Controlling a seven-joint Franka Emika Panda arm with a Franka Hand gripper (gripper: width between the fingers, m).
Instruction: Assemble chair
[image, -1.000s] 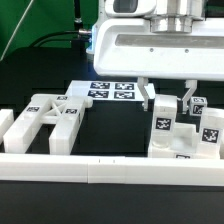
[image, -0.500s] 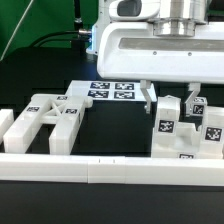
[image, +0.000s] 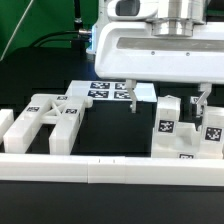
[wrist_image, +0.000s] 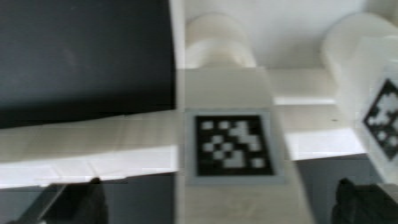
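The gripper (image: 167, 104), jaws spread wide, is hovering over the right-hand chair part (image: 166, 128); descending off-centre risks a fingertip jamming.

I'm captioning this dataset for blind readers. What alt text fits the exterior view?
The robot's open claw hangs over a tagged white chair piece at the exterior view's right, fingers spread either side of it. A ladder-like frame lies at that view's left, the marker board behind.

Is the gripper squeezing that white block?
No, the gripper is open, its fingers standing apart from the white block on both sides.
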